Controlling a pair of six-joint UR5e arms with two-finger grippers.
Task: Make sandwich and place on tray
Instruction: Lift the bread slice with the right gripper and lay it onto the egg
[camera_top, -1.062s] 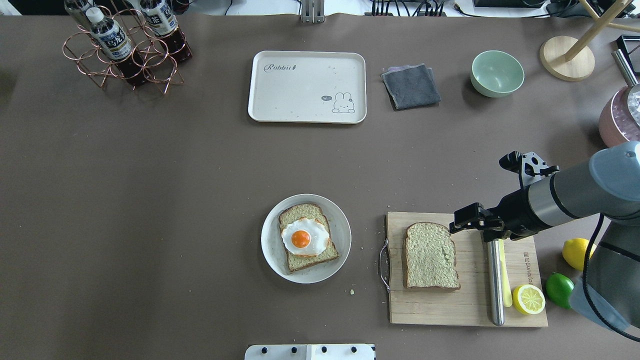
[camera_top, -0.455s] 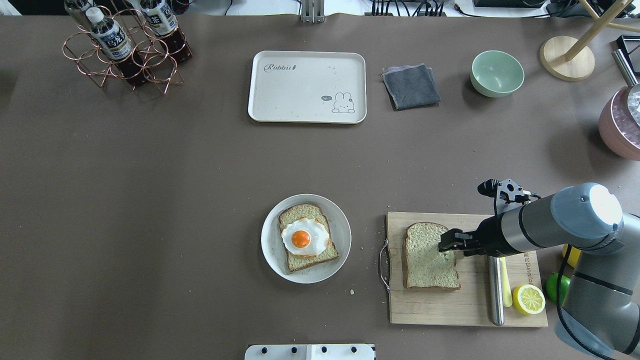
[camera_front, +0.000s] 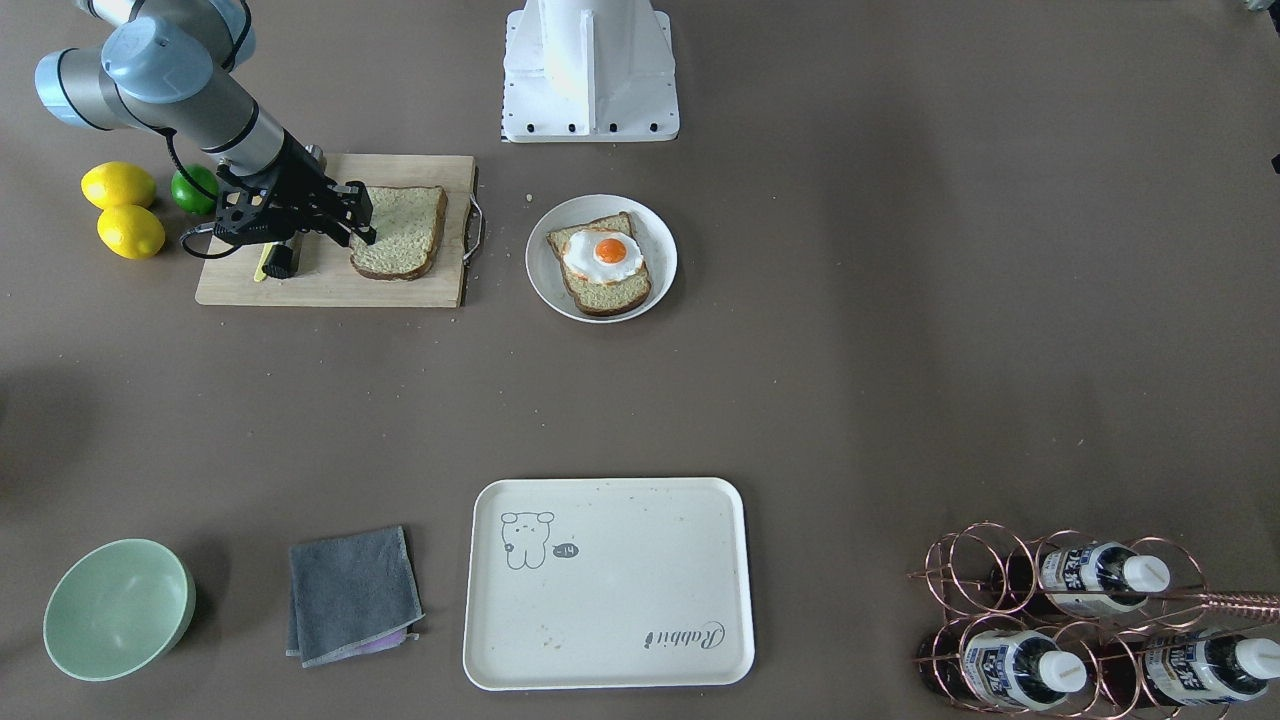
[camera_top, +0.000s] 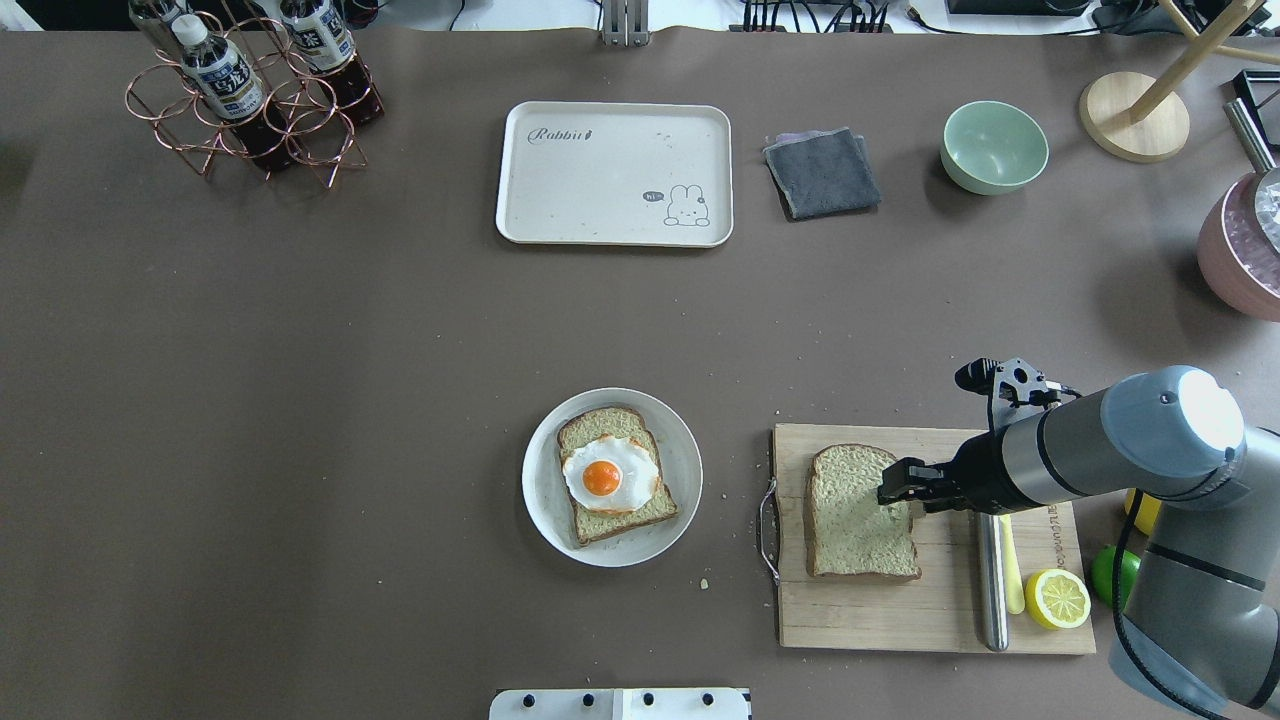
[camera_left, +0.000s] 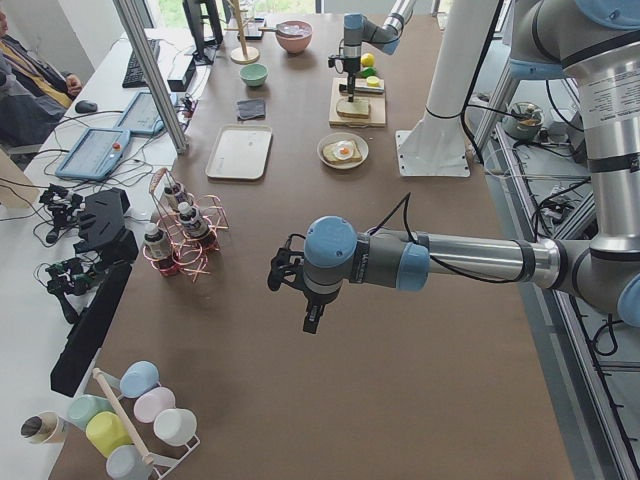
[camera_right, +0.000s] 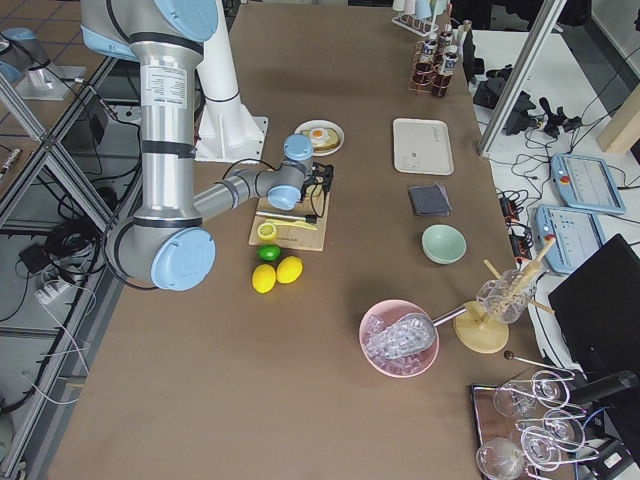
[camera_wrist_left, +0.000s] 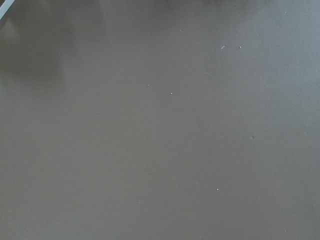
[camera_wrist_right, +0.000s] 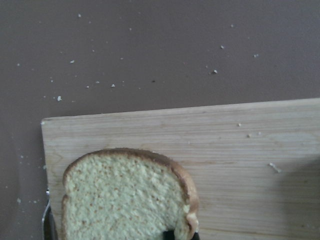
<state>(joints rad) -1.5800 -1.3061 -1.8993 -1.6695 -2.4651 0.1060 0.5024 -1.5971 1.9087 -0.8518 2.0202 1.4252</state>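
Note:
One bread slice (camera_top: 640, 505) with a fried egg (camera_top: 608, 474) on top lies on a white plate (camera_top: 540, 500). The other bread slice (camera_top: 850, 520) lies on the wooden cutting board (camera_top: 930, 610). My right gripper (camera_top: 893, 489) is closing, low over this slice's right edge; it also shows in the front view (camera_front: 362, 215). The right wrist view shows the slice (camera_wrist_right: 120, 200) close below. The cream tray (camera_top: 614, 172) lies bare at the far middle of the table. My left gripper (camera_left: 310, 318) shows only in the left side view, over bare table; I cannot tell if it is open.
A knife (camera_top: 991, 580), a lemon half (camera_top: 1057, 598) and a lime (camera_top: 1110, 575) lie by the board's right side. A grey cloth (camera_top: 822, 172), a green bowl (camera_top: 994, 146), a bottle rack (camera_top: 250, 90) and a pink bowl (camera_top: 1240, 250) stand along the far and right edges.
My right gripper has moved left and down from above the knife to the right edge of the bread slice on the board. In the last half second it has barely moved.

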